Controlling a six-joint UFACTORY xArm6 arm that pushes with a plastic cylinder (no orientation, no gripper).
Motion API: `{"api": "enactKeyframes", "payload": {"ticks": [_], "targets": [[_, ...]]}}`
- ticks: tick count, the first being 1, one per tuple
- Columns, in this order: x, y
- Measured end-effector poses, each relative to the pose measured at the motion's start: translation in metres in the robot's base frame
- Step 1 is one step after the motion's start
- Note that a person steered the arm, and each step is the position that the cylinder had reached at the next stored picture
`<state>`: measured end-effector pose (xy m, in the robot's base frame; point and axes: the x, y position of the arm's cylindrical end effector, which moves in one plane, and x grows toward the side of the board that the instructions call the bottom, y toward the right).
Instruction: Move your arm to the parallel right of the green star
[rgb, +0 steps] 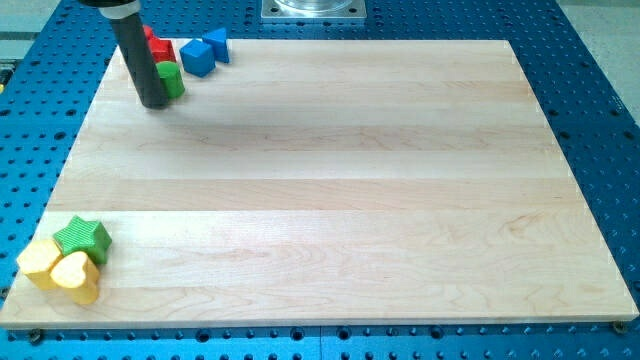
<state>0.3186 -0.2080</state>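
Note:
The green star (84, 238) lies near the board's bottom left corner, touching two yellow blocks: a yellow one (41, 262) to its lower left and a yellow heart (78, 276) below it. My tip (155, 102) rests on the board at the top left, far above the green star. It stands right in front of a green block (172, 79) and touches or nearly touches it.
A red block (158, 48) sits behind the rod at the top left, partly hidden. A blue cube (197, 57) and a smaller blue block (217, 43) lie to its right. The wooden board (330, 180) sits on a blue perforated table.

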Motion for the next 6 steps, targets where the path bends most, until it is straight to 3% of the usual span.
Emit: {"api": "enactKeyframes", "payload": {"ticks": [2, 4, 6], "targets": [[-0.013, 0.002], [0.001, -0.007], [0.111, 0.016]]}}
